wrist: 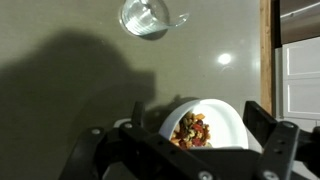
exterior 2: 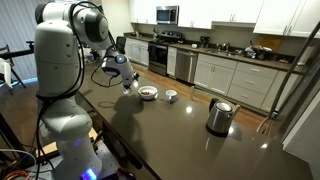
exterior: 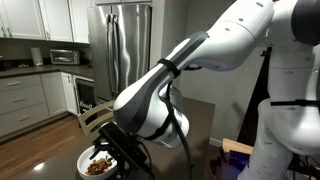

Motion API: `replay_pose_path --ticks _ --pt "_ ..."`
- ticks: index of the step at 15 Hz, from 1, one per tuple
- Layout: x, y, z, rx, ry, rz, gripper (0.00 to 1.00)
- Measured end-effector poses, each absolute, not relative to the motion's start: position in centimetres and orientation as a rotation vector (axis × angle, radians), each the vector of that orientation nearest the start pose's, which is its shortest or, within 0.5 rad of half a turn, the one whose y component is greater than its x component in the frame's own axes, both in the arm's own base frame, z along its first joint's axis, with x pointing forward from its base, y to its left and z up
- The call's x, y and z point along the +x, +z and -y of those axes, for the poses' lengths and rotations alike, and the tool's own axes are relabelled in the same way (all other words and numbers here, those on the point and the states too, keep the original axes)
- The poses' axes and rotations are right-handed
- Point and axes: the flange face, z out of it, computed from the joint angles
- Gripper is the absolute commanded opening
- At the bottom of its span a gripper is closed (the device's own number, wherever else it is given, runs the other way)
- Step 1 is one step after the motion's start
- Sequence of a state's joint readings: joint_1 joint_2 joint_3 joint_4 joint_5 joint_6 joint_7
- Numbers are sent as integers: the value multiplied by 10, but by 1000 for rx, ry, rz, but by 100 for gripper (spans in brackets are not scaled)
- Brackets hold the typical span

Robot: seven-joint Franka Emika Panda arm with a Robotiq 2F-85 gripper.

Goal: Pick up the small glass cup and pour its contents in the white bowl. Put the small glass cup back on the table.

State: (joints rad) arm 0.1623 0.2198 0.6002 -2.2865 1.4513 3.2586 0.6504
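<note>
The white bowl (wrist: 225, 125) sits on the dark brown table (wrist: 80, 80) and holds colourful mixed food. In the wrist view my gripper (wrist: 196, 108) is open, empty, and hovers over the bowl, which shows between the fingers. The small glass cup (wrist: 148, 17) stands upright on the table beyond the bowl, apart from my gripper. In an exterior view the bowl (exterior 2: 148, 92) and cup (exterior 2: 171, 96) stand side by side, with my gripper (exterior 2: 128, 82) just beside the bowl. In an exterior view my gripper (exterior: 125, 152) hangs next to the bowl (exterior: 97, 162); the cup is hidden there.
A steel kettle (exterior 2: 219, 116) with a black handle stands further along the table (exterior 2: 180, 140). A table edge (wrist: 266, 60) runs near the bowl in the wrist view. A wooden chair (exterior: 92, 117) stands by the table. Kitchen counters and a fridge (exterior: 125, 45) line the background.
</note>
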Motion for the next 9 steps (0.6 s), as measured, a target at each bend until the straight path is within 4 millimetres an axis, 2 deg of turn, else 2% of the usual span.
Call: replay_pose_path --ticks 9 --pt "448 362 -271 -1802 -238 -1539 100"
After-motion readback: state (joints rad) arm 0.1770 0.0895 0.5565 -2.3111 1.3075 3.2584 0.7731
